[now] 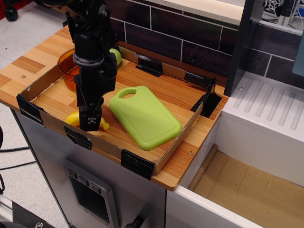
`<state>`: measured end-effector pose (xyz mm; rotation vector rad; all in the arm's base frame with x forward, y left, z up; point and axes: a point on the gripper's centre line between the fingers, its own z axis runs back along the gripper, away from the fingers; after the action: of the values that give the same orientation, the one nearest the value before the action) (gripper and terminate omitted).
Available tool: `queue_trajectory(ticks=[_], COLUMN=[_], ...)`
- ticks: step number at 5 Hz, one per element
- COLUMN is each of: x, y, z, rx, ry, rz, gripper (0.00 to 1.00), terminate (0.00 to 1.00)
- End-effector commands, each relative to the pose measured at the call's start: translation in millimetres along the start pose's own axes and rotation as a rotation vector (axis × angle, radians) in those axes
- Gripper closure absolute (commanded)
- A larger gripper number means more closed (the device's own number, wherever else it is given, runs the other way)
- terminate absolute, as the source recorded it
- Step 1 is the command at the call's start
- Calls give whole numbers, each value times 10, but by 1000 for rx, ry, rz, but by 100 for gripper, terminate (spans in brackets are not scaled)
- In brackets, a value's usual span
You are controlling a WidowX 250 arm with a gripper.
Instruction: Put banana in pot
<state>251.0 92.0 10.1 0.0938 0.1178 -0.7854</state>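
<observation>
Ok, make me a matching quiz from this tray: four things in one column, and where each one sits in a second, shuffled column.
Things:
1. banana
2. pot
3. board
4. green ball

Places:
A. middle of the tray, lying flat
B. far left corner, partly behind the arm
C. near the front wall, under the tool
D. at the back, just right of the arm

Pairs: 1-C, 2-B, 3-A, 4-D

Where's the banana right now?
The banana lies at the tray's near-left edge, left of the green cutting board and nearer the camera than the orange pot; the pincer covers its middle.
</observation>
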Motion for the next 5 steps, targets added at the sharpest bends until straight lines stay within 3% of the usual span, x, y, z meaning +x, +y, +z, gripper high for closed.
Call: queue_trajectory(ticks=[1,2,3,5], x=[40,39,46,63], y=[111,106,114,74], z=[-50,-60,17,573], rx=[33,27,26,26], ry=[-2,-2,-23,-123], rz=[-3,-6,10,37], gripper=[0,100,100,100], terminate=[0,0,0,0])
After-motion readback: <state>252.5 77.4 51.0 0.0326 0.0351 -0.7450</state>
